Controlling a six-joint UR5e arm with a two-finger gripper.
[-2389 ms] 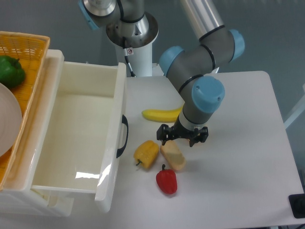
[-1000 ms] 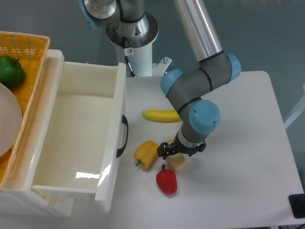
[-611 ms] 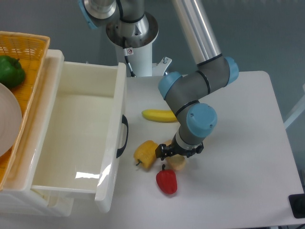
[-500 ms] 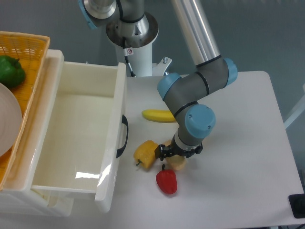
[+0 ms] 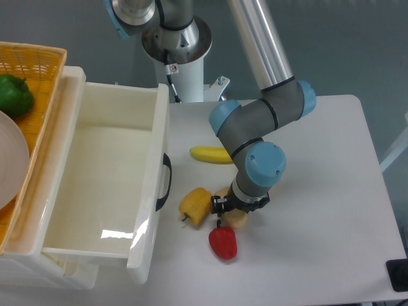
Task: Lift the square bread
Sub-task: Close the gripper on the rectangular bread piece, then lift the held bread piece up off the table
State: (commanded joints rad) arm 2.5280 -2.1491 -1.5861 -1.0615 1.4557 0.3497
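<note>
Bread (image 5: 235, 220) lies on the worktop (image 5: 319, 191) directly under the end effector (image 5: 238, 204), fingers straddling it; closure unclear.

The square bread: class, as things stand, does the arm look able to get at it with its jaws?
Probably yes. The gripper is already down over the square bread, nothing lying on top. The yellow pepper and red pepper sit close beside it, which may crowd the jaws.

A robot lab. The arm (image 5: 255, 121) is bolted by a plain white table (image 5: 319, 191). Toy food sits beside a white bin (image 5: 102, 185).
</note>
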